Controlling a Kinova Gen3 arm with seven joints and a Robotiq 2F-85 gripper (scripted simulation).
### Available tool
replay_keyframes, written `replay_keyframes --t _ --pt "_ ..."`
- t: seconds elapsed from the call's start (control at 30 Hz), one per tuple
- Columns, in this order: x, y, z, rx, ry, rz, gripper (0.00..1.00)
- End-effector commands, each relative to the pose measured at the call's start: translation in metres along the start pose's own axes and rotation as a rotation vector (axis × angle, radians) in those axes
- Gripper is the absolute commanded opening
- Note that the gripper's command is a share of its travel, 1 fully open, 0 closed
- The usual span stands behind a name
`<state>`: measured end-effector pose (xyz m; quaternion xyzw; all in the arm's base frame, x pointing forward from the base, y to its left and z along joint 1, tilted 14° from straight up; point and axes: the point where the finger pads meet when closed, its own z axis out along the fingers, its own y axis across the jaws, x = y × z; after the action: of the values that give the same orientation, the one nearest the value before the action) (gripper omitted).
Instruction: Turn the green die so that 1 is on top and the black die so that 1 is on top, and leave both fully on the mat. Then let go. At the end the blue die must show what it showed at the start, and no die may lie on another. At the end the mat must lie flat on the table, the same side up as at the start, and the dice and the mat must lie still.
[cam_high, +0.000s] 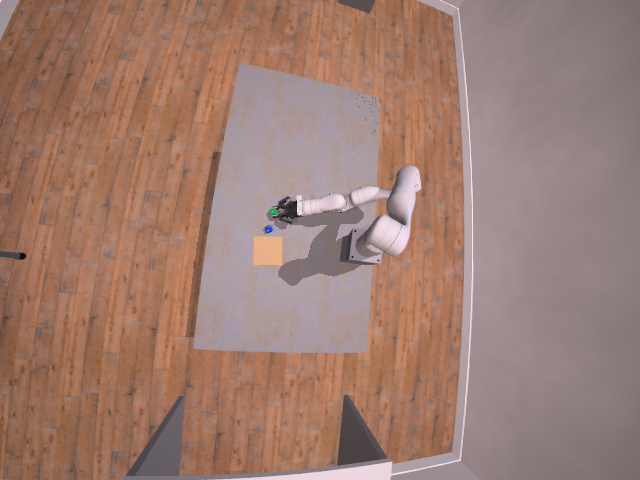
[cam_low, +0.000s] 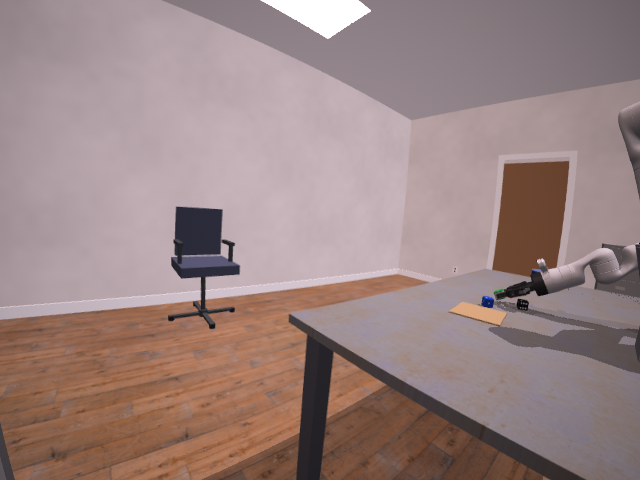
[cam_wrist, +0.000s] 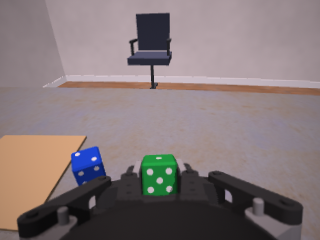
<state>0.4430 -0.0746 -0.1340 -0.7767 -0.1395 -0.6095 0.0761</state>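
1. Three dice show in all: one green die (cam_wrist: 159, 174), one blue die (cam_wrist: 88, 165) and one black die (cam_low: 522, 304).
2. There is one mat (cam_wrist: 31, 172), a tan rectangle lying flat on the grey table (cam_low: 444, 361). In the wrist view it fills the lower left of the frame; in the top view it sits just below the centre.
3. One arm (cam_high: 361, 204) reaches in from the right of the top view and ends in the jaws, which are clamped on the green die.
4. In the wrist view the green die sits at lower centre, between the two fingers. Its camera-facing side shows five white pips, and its upper side shows one pip.
5. In the exterior view the green die hangs at the tip of the jaws, at the right of the frame and above the table surface, not on the mat.
6. The blue die stands on the table just off the mat's right edge, to the left of the green die in the wrist view. Two pips show on its upper face and at least three on the side facing the camera. Whether its base touches the mat's edge cannot be told.
7. The black die appears only in the exterior view, on the table beneath the jaws, off the mat and to the right of the blue die. Its pips are too small to count.
8. One office chair (cam_low: 201, 260) stands on the wooden floor at centre left of the exterior view, and one brown door (cam_low: 530, 217) is at the right.
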Motion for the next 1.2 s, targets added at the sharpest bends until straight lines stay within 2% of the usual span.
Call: replay_keyframes --t 0.0,1.17 --pt "-0.0002 0.0003 0.0002 -0.001 0.0 0.0 0.26" --pt "-0.0074 0.0003 0.004 0.0 0.001 0.0 0.26"
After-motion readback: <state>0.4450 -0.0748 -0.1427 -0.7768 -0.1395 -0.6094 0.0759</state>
